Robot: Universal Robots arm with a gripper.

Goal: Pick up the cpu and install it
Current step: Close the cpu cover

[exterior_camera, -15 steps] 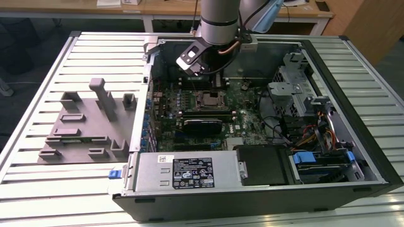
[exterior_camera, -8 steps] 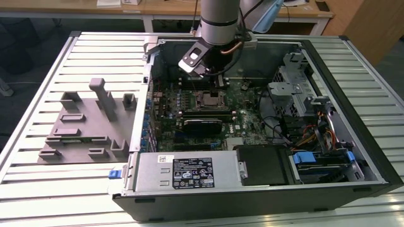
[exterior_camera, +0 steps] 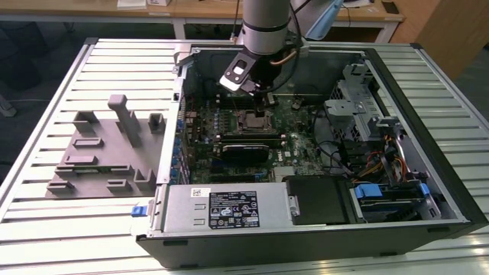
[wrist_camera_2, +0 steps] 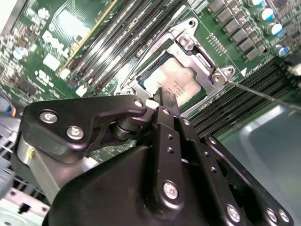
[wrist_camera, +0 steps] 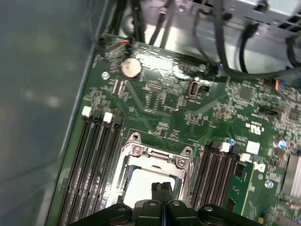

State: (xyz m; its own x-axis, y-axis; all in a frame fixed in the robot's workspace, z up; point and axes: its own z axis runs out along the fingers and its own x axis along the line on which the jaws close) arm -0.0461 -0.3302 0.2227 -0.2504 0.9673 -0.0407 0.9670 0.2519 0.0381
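Hand [wrist_camera: 162, 188] over socket frame [wrist_camera: 141, 153], fingers pinched together, gripping nothing. Cpu [wrist_camera_2: 176, 84] lies flat inside frame on motherboard [wrist_camera: 188, 117], directly beneath fingertips, just apart.

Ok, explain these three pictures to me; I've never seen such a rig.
A robot arm reaches into an open computer case lying on a slatted table; that is the exterior view. Both wrist views come from cameras riding on the arm, looking at the green board. The tool, two thin black fingers, is shut and holds nothing. Its tip is just over the cpu, which sits in its socket frame. A grey tray lies at the exterior view's left.
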